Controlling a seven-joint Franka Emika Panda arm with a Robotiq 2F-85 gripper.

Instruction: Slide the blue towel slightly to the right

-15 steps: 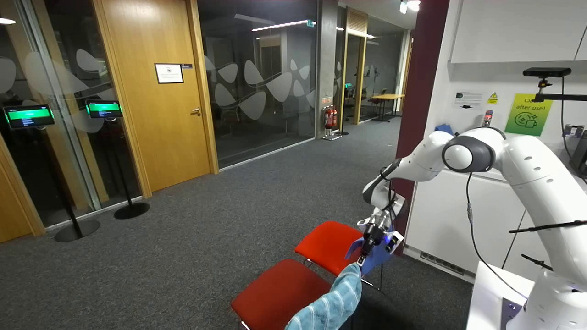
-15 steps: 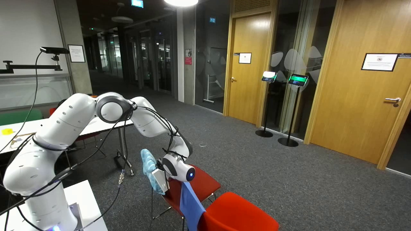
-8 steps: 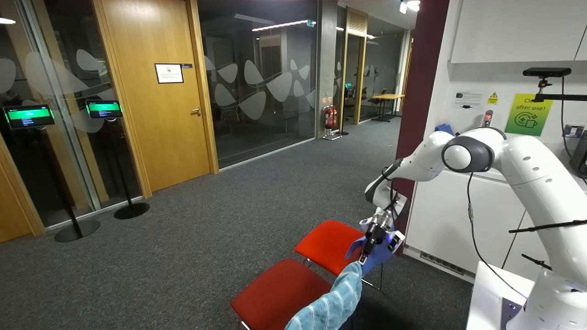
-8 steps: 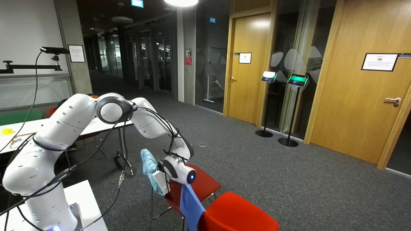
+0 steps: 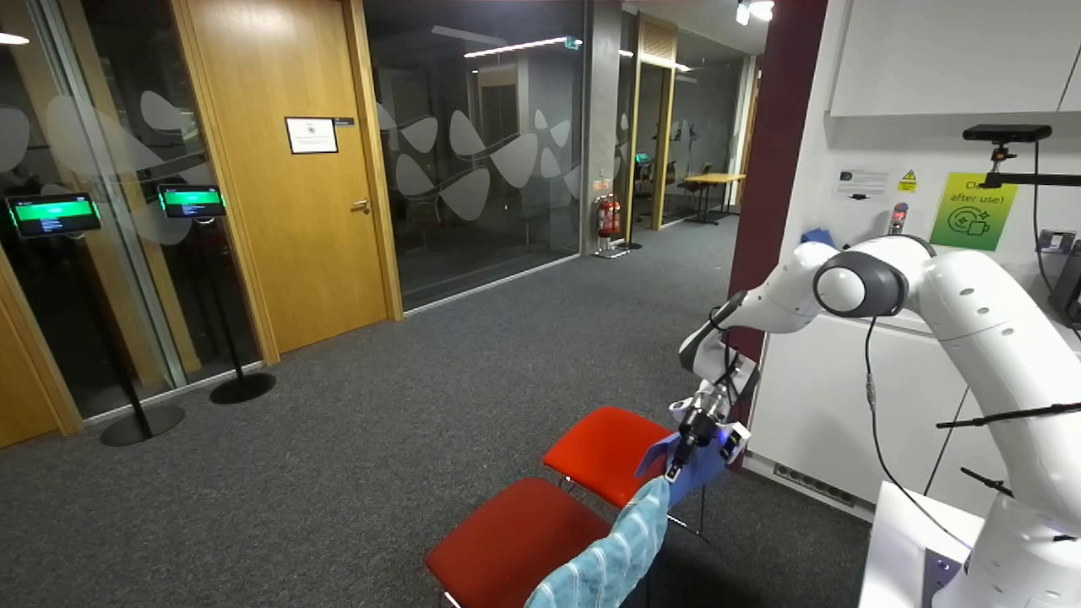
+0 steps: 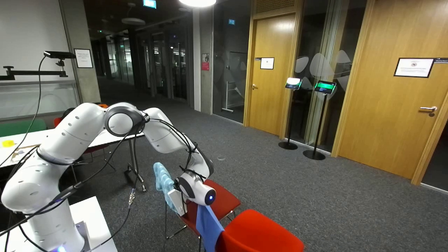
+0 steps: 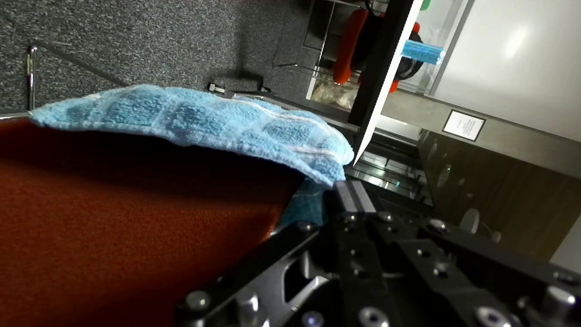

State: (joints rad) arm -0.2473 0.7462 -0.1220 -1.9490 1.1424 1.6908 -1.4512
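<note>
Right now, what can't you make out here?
- Blue towel: part hidden behind the gripper in an exterior view.
- Sky-blue checked towel: cut off by the bottom edge in an exterior view.
- Door sign: print too small in an exterior view.
- Dark teal patch: too dim, wrist view.

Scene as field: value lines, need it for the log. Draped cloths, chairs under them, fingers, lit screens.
blue towel: draped over the backrest of the bright red chair
pale blue cloth: draped over the backrest of the dark red chair
fingers: together, at one end of the pale blue cloth; whether they pinch it, cannot tell
screens: two, on floor stands
</note>
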